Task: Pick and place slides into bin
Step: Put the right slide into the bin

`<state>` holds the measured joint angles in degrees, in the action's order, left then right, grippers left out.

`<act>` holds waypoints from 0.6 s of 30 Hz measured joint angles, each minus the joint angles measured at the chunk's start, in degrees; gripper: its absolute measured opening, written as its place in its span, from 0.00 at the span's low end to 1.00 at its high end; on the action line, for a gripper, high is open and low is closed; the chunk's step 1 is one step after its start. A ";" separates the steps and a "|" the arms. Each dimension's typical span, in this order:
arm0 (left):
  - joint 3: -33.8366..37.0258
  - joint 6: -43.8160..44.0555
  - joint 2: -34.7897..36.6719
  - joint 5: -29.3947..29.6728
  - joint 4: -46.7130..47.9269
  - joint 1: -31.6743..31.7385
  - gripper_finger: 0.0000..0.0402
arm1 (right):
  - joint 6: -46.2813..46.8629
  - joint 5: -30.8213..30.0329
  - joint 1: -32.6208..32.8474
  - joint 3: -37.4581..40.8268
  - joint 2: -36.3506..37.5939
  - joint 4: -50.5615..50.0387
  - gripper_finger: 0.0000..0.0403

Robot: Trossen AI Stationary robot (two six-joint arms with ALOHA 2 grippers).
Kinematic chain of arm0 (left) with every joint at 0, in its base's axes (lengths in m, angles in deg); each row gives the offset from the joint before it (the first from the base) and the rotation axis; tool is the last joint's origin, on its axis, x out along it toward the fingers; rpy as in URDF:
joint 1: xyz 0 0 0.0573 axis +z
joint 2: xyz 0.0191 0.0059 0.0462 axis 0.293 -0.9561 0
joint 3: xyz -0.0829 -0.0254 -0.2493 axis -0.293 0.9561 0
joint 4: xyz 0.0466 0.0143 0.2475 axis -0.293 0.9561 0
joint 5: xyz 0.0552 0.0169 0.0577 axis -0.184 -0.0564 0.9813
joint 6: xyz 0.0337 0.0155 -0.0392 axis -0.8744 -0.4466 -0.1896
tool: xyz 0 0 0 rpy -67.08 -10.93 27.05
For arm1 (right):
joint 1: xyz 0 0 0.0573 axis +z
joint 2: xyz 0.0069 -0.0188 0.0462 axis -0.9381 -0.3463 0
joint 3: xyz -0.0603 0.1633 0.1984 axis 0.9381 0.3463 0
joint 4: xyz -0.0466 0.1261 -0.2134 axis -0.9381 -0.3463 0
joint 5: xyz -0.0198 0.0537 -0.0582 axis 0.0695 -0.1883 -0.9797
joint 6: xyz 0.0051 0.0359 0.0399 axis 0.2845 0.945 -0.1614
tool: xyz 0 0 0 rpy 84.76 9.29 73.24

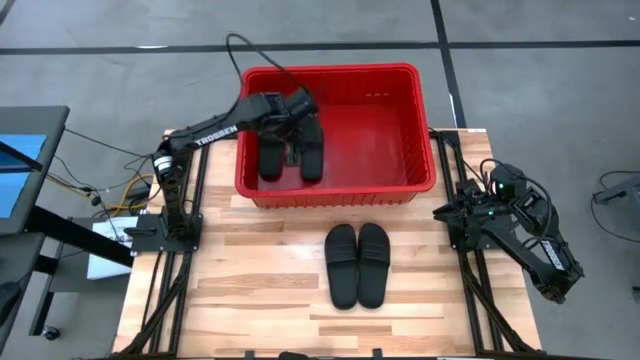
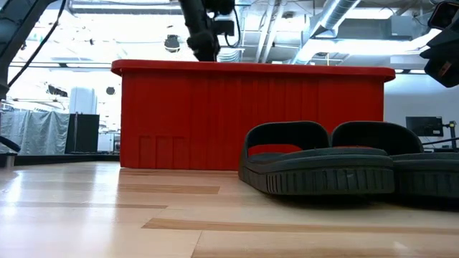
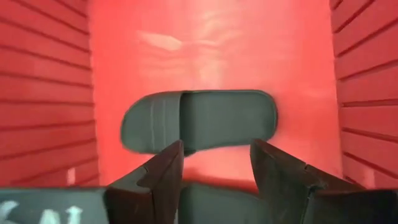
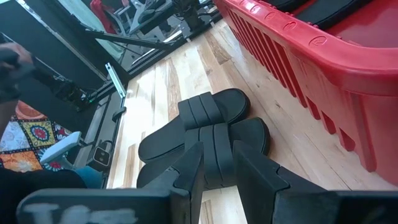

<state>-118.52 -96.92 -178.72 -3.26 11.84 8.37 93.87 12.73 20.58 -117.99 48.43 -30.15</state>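
Observation:
The red bin (image 1: 330, 70) stands at the table's far middle. Two black slides (image 1: 270, 158) (image 1: 312, 155) lie side by side on its floor at the left. My left gripper (image 1: 298, 128) reaches into the bin above them, open. In the left wrist view (image 3: 214, 149) one slide (image 3: 199, 121) lies flat ahead of it, and another dark slide surface (image 3: 211, 199) shows low between its fingers. Two more slides (image 1: 343, 265) (image 1: 373, 262) lie side by side on the table, soles down, near the bin. My right gripper (image 1: 450, 212) waits at the table's right edge, open by a narrow gap (image 4: 217, 155). I cannot tell whether my left gripper's open fingers (image 3: 165, 168) touch a slide on the bin floor.
The bin's right half (image 1: 385, 130) holds nothing. Bare wooden table (image 1: 250, 290) lies left of and in front of the two slides. A black cable (image 1: 235, 45) loops over the bin's far left corner. Arm frames stand at both table sides.

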 joint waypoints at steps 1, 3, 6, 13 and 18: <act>-1.61 0.89 0.00 -0.04 1.68 0.00 0.44 | 0.00 0.02 0.01 0.00 -0.02 0.00 0.19; -4.61 2.67 0.00 -0.56 5.11 0.00 0.44 | 0.00 0.00 -0.01 0.00 0.00 0.02 0.19; -8.44 4.92 0.00 -5.43 10.18 0.02 0.44 | -0.01 0.00 0.01 0.02 -0.02 0.02 0.19; -12.79 3.95 3.46 -31.33 12.00 0.70 0.44 | -0.01 0.00 0.01 0.02 -0.02 0.01 0.19; -12.66 3.64 6.95 -37.53 9.75 0.39 0.44 | 0.00 0.00 0.01 0.01 0.01 0.00 0.19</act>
<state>-131.17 -93.28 -171.77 -40.79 21.59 8.76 93.88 12.73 20.59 -117.98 48.44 -30.15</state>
